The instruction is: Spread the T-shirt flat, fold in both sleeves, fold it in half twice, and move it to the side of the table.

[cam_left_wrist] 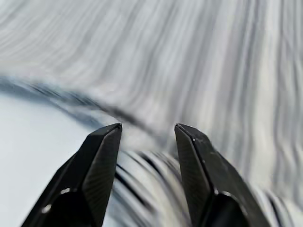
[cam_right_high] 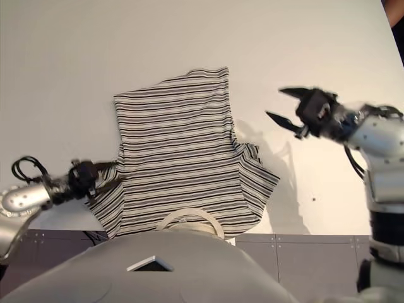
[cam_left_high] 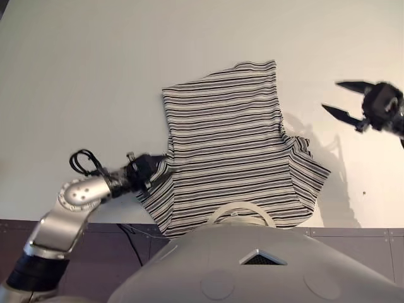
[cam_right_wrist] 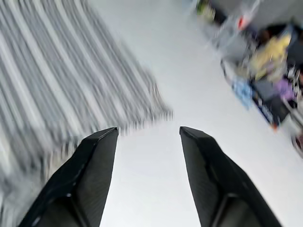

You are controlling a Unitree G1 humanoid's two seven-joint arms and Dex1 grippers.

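T-shirt (cam_left_high: pixel 227 145) lies mid-desk (cam_left_high: pixel 95 76), collar toward you and hem away, so its long axis runs straight out from the robot. Your left end effector (cam_left_wrist: pixel 147 126) sits at the left sleeve (cam_left_high: pixel 153 192) edge, fingers parted, striped cloth just ahead, nothing pinched. Your right end effector (cam_left_high: pixel 331 96) hovers wide open, well apart from the right sleeve (cam_left_high: pixel 309 173). Left is the nearer arm; I'd judge its sleeve folds rightward first.

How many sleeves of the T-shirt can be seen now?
2. The left sleeve lies on the robot's left, by the open left pincer. The right sleeve lies wrinkled on the robot's right, apart from the open right pincer above the table.
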